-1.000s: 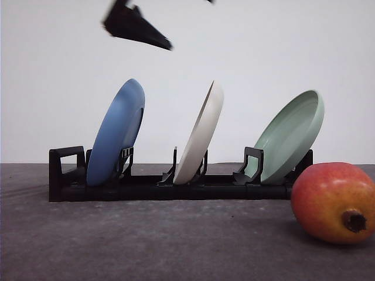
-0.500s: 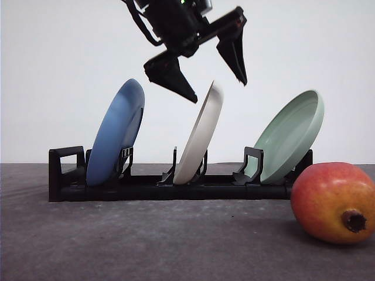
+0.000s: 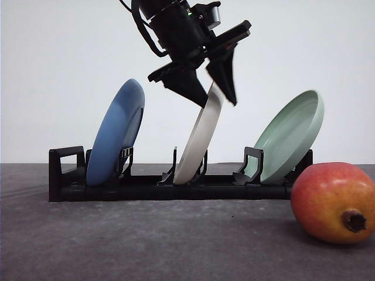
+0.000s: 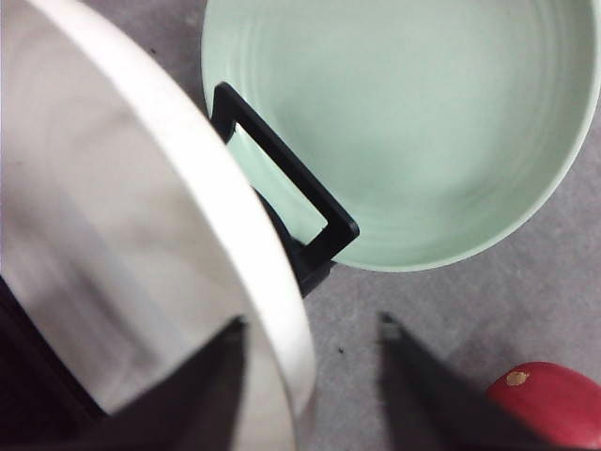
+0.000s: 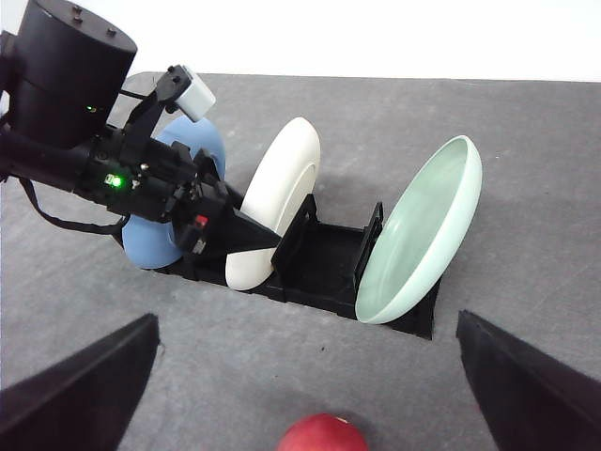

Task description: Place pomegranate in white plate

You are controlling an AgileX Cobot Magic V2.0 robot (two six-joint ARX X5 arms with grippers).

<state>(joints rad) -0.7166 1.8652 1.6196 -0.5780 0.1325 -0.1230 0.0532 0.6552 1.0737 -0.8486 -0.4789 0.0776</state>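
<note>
Pomegranate (image 3: 333,202): red with yellow-orange patches, lying on the grey table (image 3: 146,240) at near right, long axis roughly horizontal, dark crown stub pointing toward the near right; untouched, well apart from both pincers. White plate (image 3: 201,136): standing on edge in the middle slot of a black rack (image 3: 176,187), top leaning right, between a blue plate (image 3: 116,133) at left and a pale green plate (image 3: 290,136) at right. Left pincer (image 3: 211,92): open, its fingers straddling the white plate's upper rim, contact not discernible; right pincer (image 5: 305,395): spread wide open above the near table, holding nothing.
</note>
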